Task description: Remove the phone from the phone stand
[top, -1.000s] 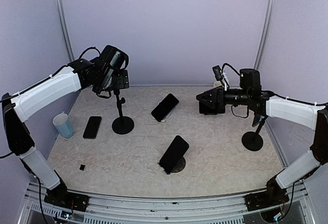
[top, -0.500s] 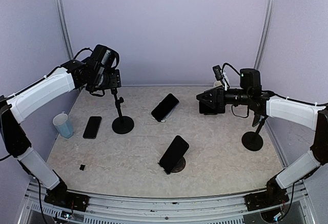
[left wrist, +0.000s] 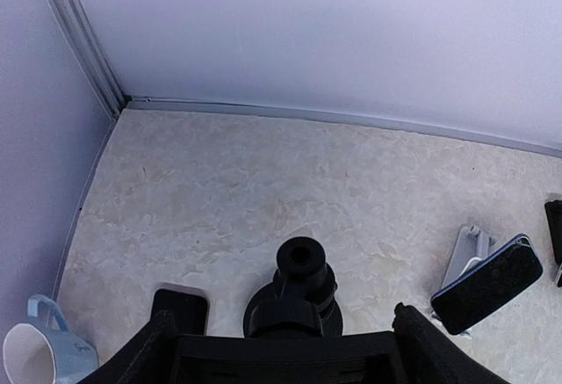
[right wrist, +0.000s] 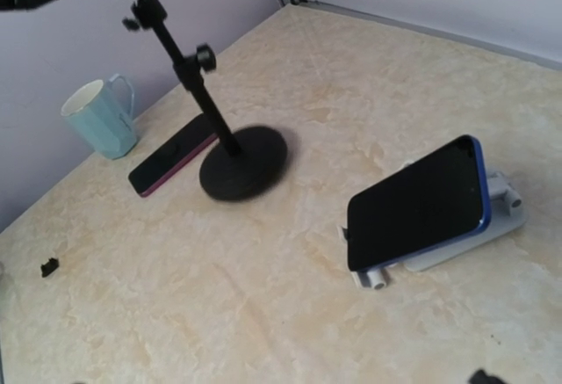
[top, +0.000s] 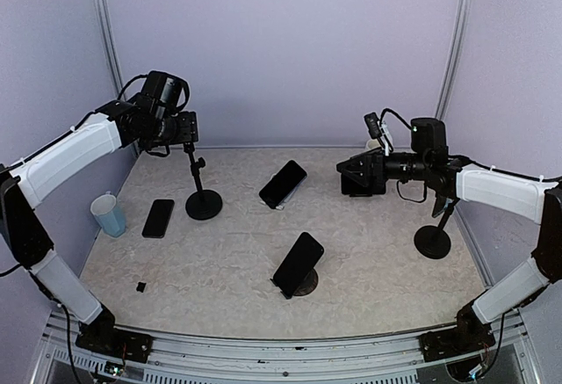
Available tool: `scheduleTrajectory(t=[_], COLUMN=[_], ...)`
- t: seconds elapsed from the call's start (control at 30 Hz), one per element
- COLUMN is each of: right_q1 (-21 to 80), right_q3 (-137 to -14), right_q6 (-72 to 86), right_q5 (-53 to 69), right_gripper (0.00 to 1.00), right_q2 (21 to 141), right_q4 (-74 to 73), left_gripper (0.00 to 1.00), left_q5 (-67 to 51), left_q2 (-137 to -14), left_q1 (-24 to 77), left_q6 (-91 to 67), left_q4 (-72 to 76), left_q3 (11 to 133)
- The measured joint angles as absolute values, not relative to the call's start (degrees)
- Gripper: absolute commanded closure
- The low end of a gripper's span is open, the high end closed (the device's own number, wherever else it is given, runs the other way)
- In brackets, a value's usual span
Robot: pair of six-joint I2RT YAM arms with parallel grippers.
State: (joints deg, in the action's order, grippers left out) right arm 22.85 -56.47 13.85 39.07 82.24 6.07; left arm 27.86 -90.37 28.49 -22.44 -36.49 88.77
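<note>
My left gripper point(top: 178, 128) is shut on the clamp head of a black pole phone stand point(top: 198, 182). In the left wrist view its fingers point(left wrist: 154, 342) bracket the clamp point(left wrist: 285, 353) above the pole and round base point(left wrist: 299, 286). That clamp holds no phone. A black phone point(top: 283, 183) leans on a white stand point(right wrist: 492, 211) mid-table and also shows in the right wrist view point(right wrist: 417, 205). Another phone point(top: 298, 263) leans on a low round stand. My right gripper point(top: 350, 174) hovers open and empty right of the white stand.
A phone point(top: 158, 217) lies flat at the left beside a pale blue mug point(top: 109, 214). A second black pole stand point(top: 434, 240) sits under my right arm. A small black piece point(top: 140, 286) lies near the front left. Walls enclose the table.
My left gripper moved left and back with the pole stand's head, and the stand's base slid left and back with it. The right arm has not moved.
</note>
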Motion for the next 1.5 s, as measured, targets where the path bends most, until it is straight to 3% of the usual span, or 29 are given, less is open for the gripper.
scheduleTrajectory(t=[0.67, 0.97, 1.33, 1.5], right_q1=[22.85, 22.83, 22.85, 22.85], right_q3=[-57.74, -58.57, -59.44, -59.44], right_q6=[13.06, 12.69, 12.64, 12.67], right_q5=[38.33, 38.33, 38.37, 38.52], right_gripper=[0.07, 0.07, 0.07, 0.07], right_q2=[82.17, 82.17, 82.17, 82.17], right_q4=[3.53, 2.79, 2.39, 2.39], left_gripper=[0.48, 0.46, 0.02, 0.01], left_q5=[16.56, 13.74, 12.64, 12.71], left_q2=[-96.64, -99.68, -100.95, -100.88], left_q1=[10.24, 6.04, 5.43, 5.41], left_q6=[-10.98, -8.84, -8.54, -8.49], left_q4=[-27.55, -25.65, -25.21, -24.64], left_q3=[93.93, 94.04, 96.25, 98.96])
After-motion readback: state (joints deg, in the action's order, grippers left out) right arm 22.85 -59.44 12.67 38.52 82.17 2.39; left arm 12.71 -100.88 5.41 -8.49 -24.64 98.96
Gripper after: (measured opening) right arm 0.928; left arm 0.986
